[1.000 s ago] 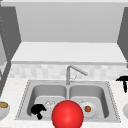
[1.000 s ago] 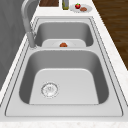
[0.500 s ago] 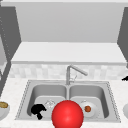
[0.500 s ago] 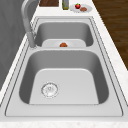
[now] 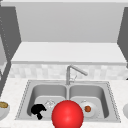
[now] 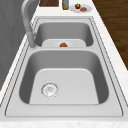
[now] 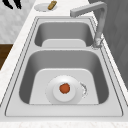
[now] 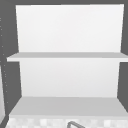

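Fingers of the black left hand (image 5: 38,110) curl downward, grasping nothing, in front of the counter, on the left.

Item: double-bowl stainless steel sink (image 5: 25,93), grey swivel faucet (image 5: 72,71) at the divider. Left basin: a round metal drain strainer (image 5: 50,103) on the basin floor. Right basin: white round plate (image 7: 53,86) carrying a small orange-red round fruit (image 7: 65,88). Large glossy red ball (image 5: 67,115) nearer the camera than the sink. Left counter: white dish with a brown bread roll (image 7: 52,4). Black fingertips (image 7: 12,3) of a hand show near that dish; their state cannot be told.
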`<state>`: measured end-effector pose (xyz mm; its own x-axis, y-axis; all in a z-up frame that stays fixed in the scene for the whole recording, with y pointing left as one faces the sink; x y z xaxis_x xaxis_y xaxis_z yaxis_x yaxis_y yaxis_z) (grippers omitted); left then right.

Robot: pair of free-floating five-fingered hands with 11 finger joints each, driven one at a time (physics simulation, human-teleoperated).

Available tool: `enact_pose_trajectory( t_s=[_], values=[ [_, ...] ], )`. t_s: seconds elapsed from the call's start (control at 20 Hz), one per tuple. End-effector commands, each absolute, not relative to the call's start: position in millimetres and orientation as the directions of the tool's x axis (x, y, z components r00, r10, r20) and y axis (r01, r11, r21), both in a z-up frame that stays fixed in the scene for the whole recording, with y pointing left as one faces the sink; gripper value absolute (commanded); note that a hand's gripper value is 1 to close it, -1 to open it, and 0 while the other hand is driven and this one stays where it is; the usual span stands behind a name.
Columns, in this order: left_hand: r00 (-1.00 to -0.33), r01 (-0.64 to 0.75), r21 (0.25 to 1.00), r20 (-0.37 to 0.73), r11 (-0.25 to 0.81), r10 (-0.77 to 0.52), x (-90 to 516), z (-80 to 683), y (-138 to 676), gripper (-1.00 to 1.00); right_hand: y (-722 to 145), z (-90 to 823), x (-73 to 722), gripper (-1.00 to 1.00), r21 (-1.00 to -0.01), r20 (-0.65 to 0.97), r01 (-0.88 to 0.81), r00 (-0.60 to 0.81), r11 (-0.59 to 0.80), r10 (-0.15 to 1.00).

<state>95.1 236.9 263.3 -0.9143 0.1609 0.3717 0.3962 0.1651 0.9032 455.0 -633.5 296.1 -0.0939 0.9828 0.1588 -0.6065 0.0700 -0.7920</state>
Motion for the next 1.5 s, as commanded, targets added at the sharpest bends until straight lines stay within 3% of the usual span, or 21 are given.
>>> enact_pose_trajectory(
  t_s=[0.0, 1.45],
  values=[
    [-0.914, 0.396, 0.903, 0.372, 0.165, 0.161, 95, 263, 237, 0.00, -652, 296, 448, -1.00, -0.802, 0.182, -0.593, -0.124, 0.075, 0.975],
    [-0.914, 0.396, 0.903, 0.372, 0.165, 0.161, 95, 263, 237, 0.00, -699, 249, 462, -1.00, -0.807, 0.154, -0.589, -0.162, 0.029, 0.975]
  ],
)
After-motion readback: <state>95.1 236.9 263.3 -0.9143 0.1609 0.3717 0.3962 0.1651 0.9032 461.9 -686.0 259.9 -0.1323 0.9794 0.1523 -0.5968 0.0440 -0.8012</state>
